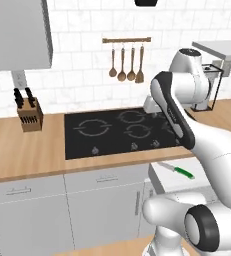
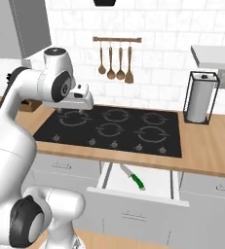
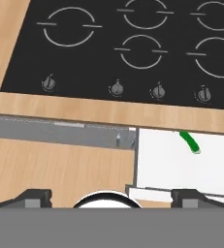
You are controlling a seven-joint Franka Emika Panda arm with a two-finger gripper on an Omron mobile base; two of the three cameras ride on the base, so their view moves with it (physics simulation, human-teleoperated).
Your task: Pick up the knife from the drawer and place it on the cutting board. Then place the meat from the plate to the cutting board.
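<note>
In the hand view's right middle, the green-handled knife (image 3: 190, 142) shows only its handle; its blade hides under the wooden counter edge (image 3: 108, 112). The white arm covers the open light-grey drawer (image 1: 173, 181) at the left base view's lower right.

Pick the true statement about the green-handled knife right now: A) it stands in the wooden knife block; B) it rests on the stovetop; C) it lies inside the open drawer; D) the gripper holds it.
C: the knife lies on the pale floor of the pulled-out drawer below the counter edge, untouched.
</note>
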